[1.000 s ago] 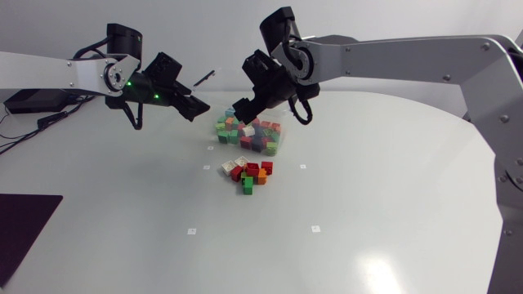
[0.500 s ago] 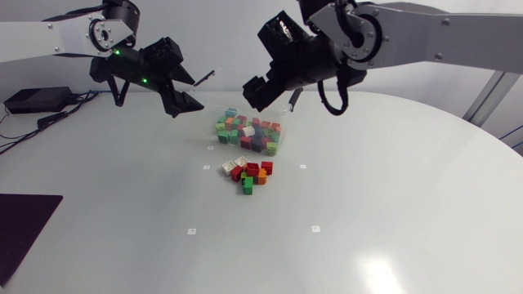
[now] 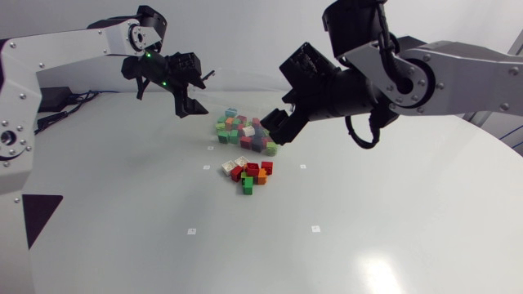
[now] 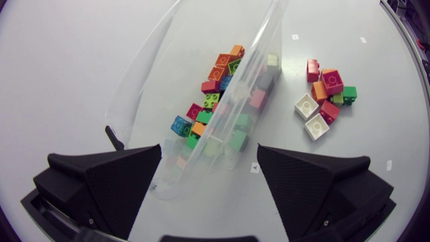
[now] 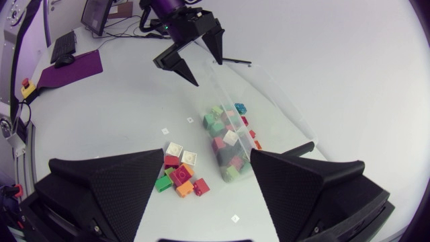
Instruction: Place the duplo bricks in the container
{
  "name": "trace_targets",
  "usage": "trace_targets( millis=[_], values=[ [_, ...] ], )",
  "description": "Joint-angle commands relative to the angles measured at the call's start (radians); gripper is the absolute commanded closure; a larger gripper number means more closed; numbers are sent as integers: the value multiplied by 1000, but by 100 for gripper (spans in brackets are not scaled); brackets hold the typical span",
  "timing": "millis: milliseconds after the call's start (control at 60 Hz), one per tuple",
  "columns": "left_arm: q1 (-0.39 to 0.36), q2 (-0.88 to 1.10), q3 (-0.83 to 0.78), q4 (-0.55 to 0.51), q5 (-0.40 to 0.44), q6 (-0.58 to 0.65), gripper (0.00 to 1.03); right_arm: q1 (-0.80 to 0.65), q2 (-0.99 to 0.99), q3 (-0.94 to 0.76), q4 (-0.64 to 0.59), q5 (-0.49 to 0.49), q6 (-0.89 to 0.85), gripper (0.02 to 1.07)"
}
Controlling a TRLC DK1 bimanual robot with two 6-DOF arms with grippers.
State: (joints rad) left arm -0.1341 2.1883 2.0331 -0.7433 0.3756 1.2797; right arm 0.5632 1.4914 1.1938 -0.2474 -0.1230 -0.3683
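A clear plastic container (image 3: 249,135) near the table's middle holds several coloured duplo bricks. Just in front of it lies a small loose pile of bricks (image 3: 248,173) in red, white, green and orange. My left gripper (image 3: 194,108) hangs open and empty in the air to the left of the container, looking down on the container (image 4: 201,128) and the pile (image 4: 322,99). My right gripper (image 3: 274,131) hovers open and empty above the container's right end. Ahead of the right gripper (image 5: 208,191) are the container (image 5: 232,138), the pile (image 5: 179,173) and my left gripper (image 5: 207,70).
A black mat (image 3: 37,217) lies at the table's left edge. Small white marker squares (image 3: 191,231) dot the white tabletop around the pile. The container's thin transparent wall (image 4: 154,74) spreads out wide past the bricks inside it.
My right arm has swung to the right and risen, its gripper now at the container's right end. My left arm has turned, its gripper staying left of the container.
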Motion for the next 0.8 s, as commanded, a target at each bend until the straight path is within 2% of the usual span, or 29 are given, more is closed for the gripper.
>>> trace_targets(
  millis=[0,167,283,550,650,783],
  values=[
    [-2,87,110,-68,-26,55,5,0,-36,-43,26,2,-21,14],
    [-4,176,291,-291,-41,98,8,-11,-40,-65,37,-6,-24,14],
    [-9,179,294,-315,-55,102,13,-14,-39,-74,50,-10,-26,14],
    [-16,145,263,-396,-55,113,13,-16,-45,-79,50,-12,-27,14],
    [-29,77,167,-381,-55,116,13,-14,-46,-79,50,-12,-26,14],
    [-32,51,127,-361,-55,115,13,-14,-48,-76,50,-12,-21,14]
  ],
)
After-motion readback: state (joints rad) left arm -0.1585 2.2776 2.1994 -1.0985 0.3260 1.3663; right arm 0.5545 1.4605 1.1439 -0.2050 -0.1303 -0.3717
